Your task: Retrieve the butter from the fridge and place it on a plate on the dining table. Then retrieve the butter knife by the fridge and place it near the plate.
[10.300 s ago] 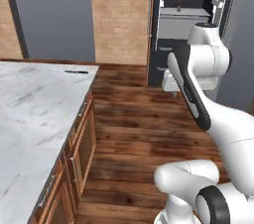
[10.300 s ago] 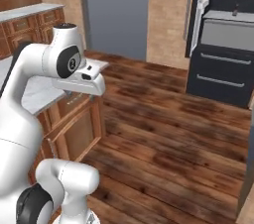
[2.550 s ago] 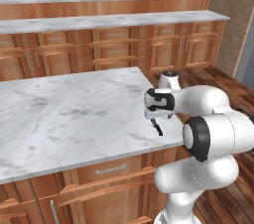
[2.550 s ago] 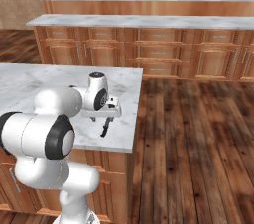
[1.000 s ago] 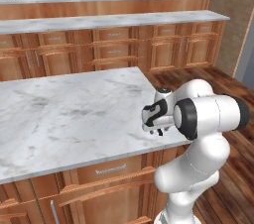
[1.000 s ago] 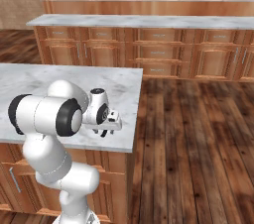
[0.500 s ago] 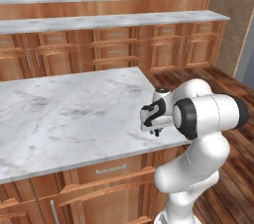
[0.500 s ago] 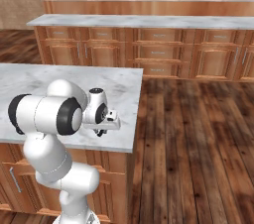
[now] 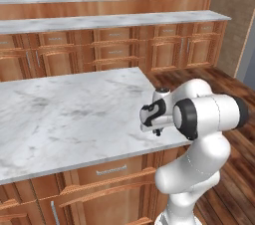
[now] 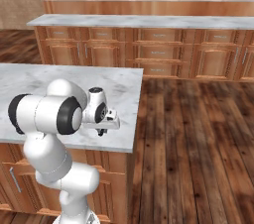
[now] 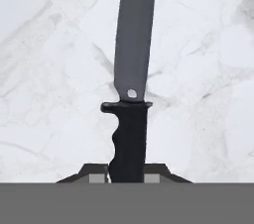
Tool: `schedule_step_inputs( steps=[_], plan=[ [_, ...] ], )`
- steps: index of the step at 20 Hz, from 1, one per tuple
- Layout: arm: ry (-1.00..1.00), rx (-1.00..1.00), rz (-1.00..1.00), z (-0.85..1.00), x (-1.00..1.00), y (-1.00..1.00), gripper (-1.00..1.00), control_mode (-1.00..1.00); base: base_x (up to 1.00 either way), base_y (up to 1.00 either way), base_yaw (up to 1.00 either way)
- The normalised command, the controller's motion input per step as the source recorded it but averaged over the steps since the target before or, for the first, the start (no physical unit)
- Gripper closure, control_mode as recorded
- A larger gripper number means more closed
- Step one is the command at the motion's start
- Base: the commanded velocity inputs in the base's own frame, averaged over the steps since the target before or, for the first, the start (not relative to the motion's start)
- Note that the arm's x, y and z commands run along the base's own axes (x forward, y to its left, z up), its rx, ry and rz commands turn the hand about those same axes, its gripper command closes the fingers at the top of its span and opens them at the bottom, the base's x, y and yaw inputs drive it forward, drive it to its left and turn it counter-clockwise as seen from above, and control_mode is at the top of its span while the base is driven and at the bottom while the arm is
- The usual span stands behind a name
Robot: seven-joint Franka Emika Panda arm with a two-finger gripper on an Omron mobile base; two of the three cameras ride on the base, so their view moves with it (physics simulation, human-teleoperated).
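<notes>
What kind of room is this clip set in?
A rendered kitchen, most likely: a marble-topped counter with wooden drawers, rows of wood cabinets behind, plank flooring, and a knife lying on the marble between the gripper fingers.

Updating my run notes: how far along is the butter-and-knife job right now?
Done: nothing here shows the butter stage. In hand: the gripper is shut on the butter knife by its black handle, low over the marble counter. Left: lift the knife, carry it and lay it near the plate.
</notes>
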Motion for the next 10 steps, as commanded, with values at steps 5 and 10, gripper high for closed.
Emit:
schedule_step_inputs(
  steps=[5,10],
  plan=[
    [0.00,0.00,0.00,0.78,-0.25,0.00,1.00,-1.00,0.00,0.00,0.00],
    [0.00,0.00,0.00,1.00,-0.41,-0.02,1.00,-1.00,0.00,0.00,0.00]
  ],
)
